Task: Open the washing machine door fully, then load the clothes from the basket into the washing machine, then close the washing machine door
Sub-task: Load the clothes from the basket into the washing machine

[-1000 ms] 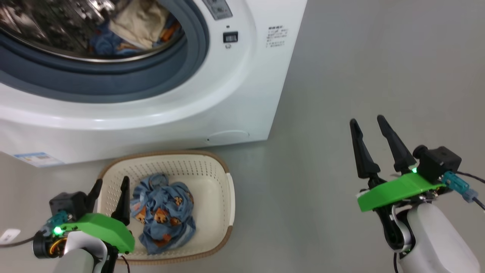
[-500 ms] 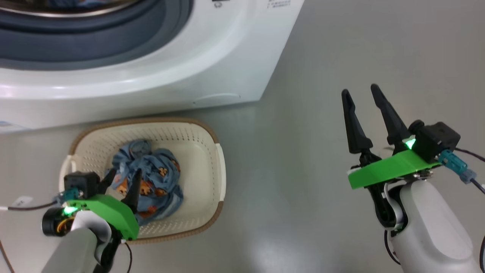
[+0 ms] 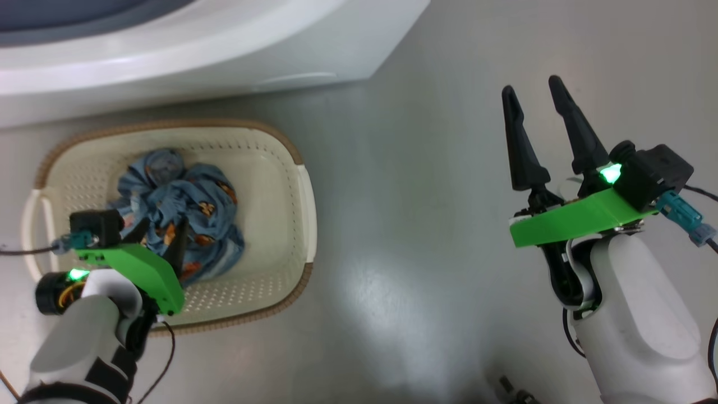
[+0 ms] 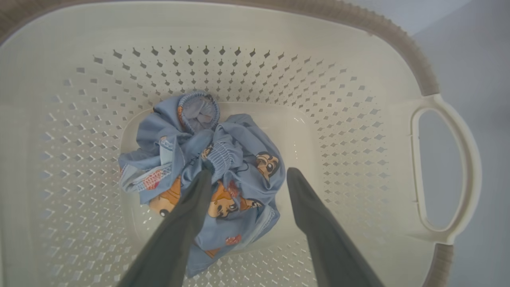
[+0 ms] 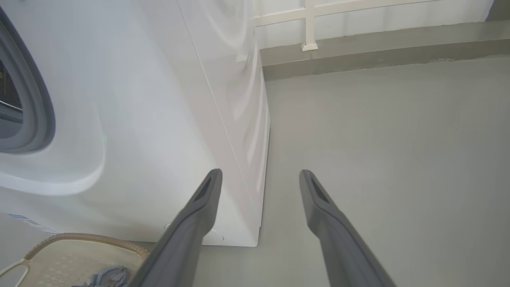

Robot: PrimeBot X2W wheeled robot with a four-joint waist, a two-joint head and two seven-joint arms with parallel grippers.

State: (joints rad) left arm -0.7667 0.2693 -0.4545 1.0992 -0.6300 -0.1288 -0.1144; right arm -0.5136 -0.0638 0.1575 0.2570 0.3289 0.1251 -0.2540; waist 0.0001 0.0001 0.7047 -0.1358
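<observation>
inside the basket (image 3: 269, 168), on the floor (image 3: 420, 235) just in front of the washing machine (image 3: 224, 39), a crumpled light blue printed garment (image 3: 196, 196) lies waiting. the left gripper (image 3: 165, 223) hangs over it, jaws spread wide and holding nothing, one finger (image 4: 187, 215) above the cloth. the right gripper (image 3: 532, 90) is wide open and empty too, well apart over the floor. the machine's gasket (image 5: 42, 103) lies uncovered, so the door seems open; this piece must yet go in, then the door be shut.
</observation>
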